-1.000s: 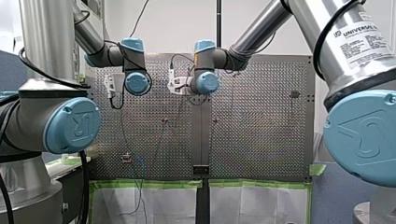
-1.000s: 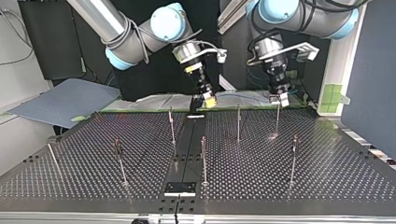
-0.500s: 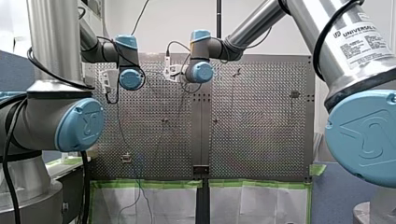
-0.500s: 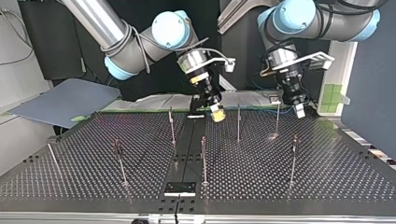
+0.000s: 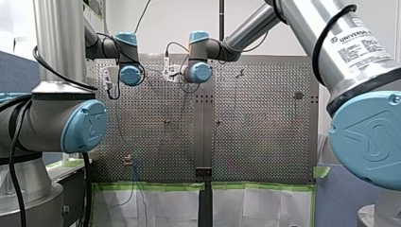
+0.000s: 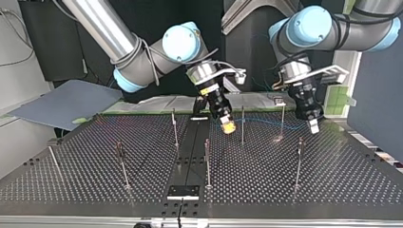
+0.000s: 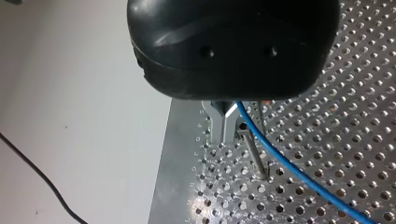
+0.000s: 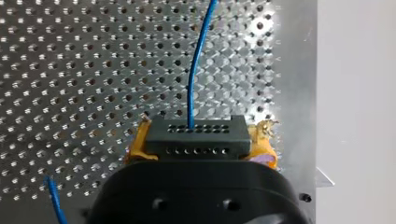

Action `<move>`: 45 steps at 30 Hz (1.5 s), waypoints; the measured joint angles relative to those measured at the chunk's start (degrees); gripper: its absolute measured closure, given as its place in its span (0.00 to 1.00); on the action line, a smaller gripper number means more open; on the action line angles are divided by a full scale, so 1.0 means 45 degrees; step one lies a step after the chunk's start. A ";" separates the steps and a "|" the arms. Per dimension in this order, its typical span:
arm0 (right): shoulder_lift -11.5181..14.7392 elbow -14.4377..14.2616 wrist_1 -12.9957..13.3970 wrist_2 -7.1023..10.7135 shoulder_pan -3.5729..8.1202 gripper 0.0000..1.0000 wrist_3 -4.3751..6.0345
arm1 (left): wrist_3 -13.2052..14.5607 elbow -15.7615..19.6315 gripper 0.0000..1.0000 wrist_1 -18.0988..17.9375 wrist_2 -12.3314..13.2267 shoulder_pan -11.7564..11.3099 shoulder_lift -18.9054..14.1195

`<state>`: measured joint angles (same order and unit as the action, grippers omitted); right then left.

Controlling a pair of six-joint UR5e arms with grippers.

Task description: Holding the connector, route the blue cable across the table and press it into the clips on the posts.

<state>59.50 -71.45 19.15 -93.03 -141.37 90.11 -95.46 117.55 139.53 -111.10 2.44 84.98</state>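
Connector (image 8: 194, 136) crosswise in right jaws; blue cable (image 8: 198, 60) runs straight ahead.

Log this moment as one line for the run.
right gripper: shut on black perforated connector block | thin blue cable: exits connector, reaches left gripper | slim metal post: beside left gripper, cable alongside

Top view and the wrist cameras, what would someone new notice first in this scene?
Two arms hang over the perforated table, which is studded with thin upright posts. In the right wrist view, my right gripper clamps a black connector between yellow pads, and the blue cable runs ahead from it over the holes.
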 joint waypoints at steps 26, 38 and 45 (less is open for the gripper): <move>-0.1304 0.2704 -0.0438 0.0045 0.0072 1.00 0.0000 | -0.0575 -0.0770 1.00 -0.0342 0.1156 -0.1088 0.0958; -0.1924 0.3038 -0.0450 0.0027 0.0105 1.00 0.0000 | -0.0905 -0.1129 1.00 -0.0618 0.1897 -0.1495 0.1700; -0.2264 0.3388 -0.0489 0.0009 0.0129 1.00 0.0000 | -0.1193 -0.1489 1.00 -0.0708 0.2380 -0.1854 0.1924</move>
<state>49.31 -56.20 16.95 -92.99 -140.79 90.10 -100.83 110.85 136.34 -100.39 -5.90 93.64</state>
